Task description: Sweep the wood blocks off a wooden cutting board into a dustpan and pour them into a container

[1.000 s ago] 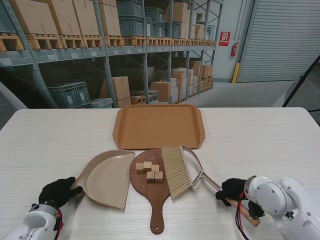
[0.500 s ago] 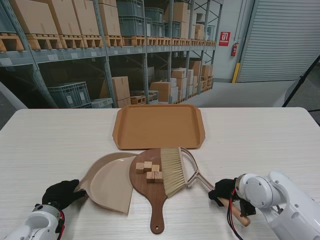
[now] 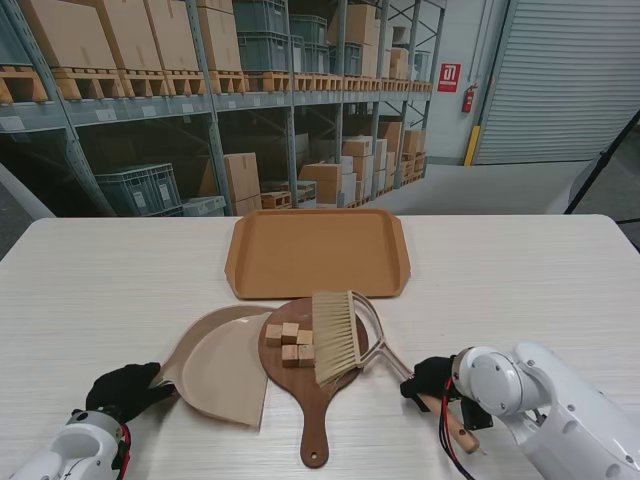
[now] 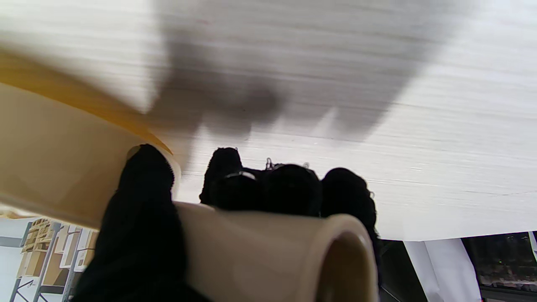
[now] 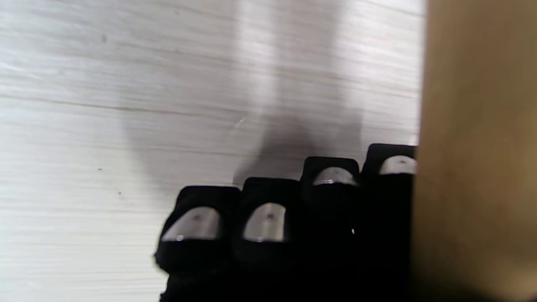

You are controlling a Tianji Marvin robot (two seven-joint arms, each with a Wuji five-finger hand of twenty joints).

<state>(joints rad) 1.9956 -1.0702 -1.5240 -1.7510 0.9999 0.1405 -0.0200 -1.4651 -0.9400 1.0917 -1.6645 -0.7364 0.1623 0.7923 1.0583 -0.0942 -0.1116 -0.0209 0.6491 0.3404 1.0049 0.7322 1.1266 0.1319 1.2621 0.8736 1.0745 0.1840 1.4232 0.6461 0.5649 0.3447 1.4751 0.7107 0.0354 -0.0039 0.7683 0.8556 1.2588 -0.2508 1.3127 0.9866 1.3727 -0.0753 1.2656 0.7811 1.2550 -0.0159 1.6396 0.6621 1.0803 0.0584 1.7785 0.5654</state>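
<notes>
On the pale wood-grain table (image 3: 120,270), the left hand (image 3: 125,390), gloved in black, is clamped around the handle of the beige dustpan (image 3: 218,362); the left wrist view shows the fingers (image 4: 289,188) wrapped over the hollow tubular handle and the thumb pressed along its other side. The dustpan lies flat on the table, its straight open edge touching the left rim of the wooden cutting board (image 3: 308,385), possibly overlapping it slightly. The board is round and dark brown, with its handle pointing toward me. On its left half sits a cluster of small wood blocks (image 3: 289,342), about five of them, close together and just beside the dustpan's edge. The right hand (image 3: 432,378) is closed around the wooden handle of the brush (image 3: 338,338); in the right wrist view four fingers (image 5: 268,218) curl side by side against the handle, which fills one side of that picture. The brush's pale bristles rest on the right half of the board, touching or nearly touching the blocks, with the wire frame and handle running out to the right toward the hand. Farther from me, apart from the board, lies a flat tan tray (image 3: 318,251) with raised rims.
</notes>
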